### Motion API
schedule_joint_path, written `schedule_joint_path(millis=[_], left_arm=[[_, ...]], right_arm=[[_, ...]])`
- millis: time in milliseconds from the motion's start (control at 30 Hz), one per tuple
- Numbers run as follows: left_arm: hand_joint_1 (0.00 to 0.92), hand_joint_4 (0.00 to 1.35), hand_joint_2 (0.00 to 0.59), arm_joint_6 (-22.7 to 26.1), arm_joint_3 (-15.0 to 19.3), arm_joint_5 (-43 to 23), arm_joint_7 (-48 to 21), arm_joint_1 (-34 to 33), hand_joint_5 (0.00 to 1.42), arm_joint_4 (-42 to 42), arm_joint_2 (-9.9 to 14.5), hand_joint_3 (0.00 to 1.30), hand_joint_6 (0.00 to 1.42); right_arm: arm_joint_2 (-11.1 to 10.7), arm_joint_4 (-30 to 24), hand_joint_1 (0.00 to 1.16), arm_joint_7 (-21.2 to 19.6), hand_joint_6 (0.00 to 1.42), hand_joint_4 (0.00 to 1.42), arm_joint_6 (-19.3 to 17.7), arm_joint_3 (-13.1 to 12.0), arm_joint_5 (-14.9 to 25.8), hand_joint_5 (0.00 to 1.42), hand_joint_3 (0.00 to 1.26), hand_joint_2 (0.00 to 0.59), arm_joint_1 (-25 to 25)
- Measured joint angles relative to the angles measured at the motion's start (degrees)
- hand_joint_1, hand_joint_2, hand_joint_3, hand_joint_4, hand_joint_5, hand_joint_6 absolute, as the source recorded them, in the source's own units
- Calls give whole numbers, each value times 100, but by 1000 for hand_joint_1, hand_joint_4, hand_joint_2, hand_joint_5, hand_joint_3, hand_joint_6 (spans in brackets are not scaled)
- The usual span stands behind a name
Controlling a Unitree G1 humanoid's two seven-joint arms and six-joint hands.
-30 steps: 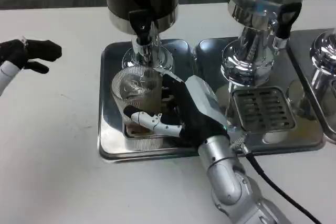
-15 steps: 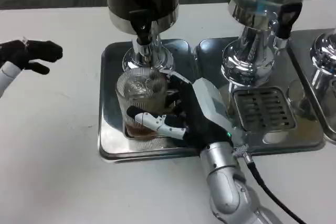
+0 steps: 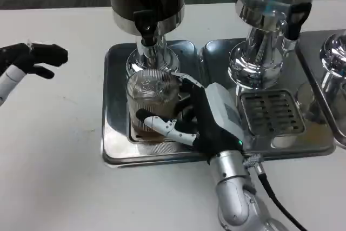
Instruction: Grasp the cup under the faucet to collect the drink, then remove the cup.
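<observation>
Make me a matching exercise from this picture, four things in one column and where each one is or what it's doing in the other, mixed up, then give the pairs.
Things
1. right hand
2. left hand
3. ribbed clear cup
4. slotted drip grate

Places or states
A. under the black faucet, a little brown drink inside
B. off the tray, over the white table, holding nothing
C. wrapped around the cup
D. on the neighbouring tray, nothing on it

Pairs: 1-C, 2-B, 3-A, 4-D
</observation>
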Motion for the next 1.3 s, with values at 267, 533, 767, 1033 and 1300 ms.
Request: schedule_joint_path(millis=[267, 533, 767, 1033, 1300], left_arm=[[0, 397, 150, 0, -101, 5, -3, -13, 359, 68, -3, 471, 484], [0, 396, 150, 0, -107, 5, -3, -18, 360, 102, -4, 465, 485], [0, 396, 150, 0, -107, 5, -3, -20, 360, 123, -7, 464, 485], [0, 396, 150, 0, -130, 5, -8, -29, 360, 123, -48, 464, 493], [0, 396, 150, 0, -162, 5, -11, -40, 360, 124, -108, 463, 497]], right_arm=[[-69, -219, 573, -101, 790, 599, -3, -150, -2, 654, 471, 219, 176], [-85, -435, 574, -106, 815, 610, -3, -202, -2, 665, 484, 226, 266], [-108, -447, 580, -106, 821, 610, -3, -233, -1, 674, 493, 231, 287], [-135, -665, 591, -106, 838, 619, -3, -338, 0, 683, 500, 243, 408], [-193, -984, 606, -106, 850, 635, -1, -473, 2, 699, 514, 252, 595]])
